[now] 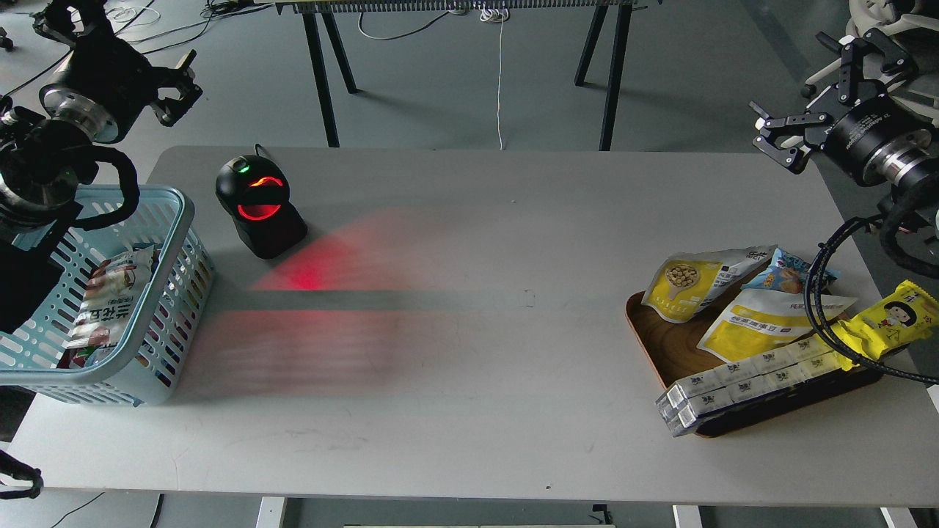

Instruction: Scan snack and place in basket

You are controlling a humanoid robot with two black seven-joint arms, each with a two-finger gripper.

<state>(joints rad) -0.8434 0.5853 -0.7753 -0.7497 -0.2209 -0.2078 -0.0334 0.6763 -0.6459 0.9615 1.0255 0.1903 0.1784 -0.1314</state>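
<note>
The snack (pixel 695 282), a yellow-and-white pouch picturing a spoon of beige balls, lies on the left end of the brown wooden tray (pixel 660 345) at the table's right. The light blue basket (pixel 158 293) stands at the table's left edge with a snack pack inside. My right gripper (pixel 774 139) is open and empty, raised above the table's back right corner, well behind the snack. My left gripper (pixel 182 86) is open and empty, raised off the table's back left corner, behind the basket.
A black barcode scanner (pixel 258 207) with a red glowing window stands right of the basket and casts red light on the grey table (pixel 469 367). The tray also holds a flatter yellow-and-white pouch (pixel 766 323), a blue pack (pixel 792 275), a bright yellow cartoon wrapper (pixel 891 319) and boxed packs (pixel 748 381).
</note>
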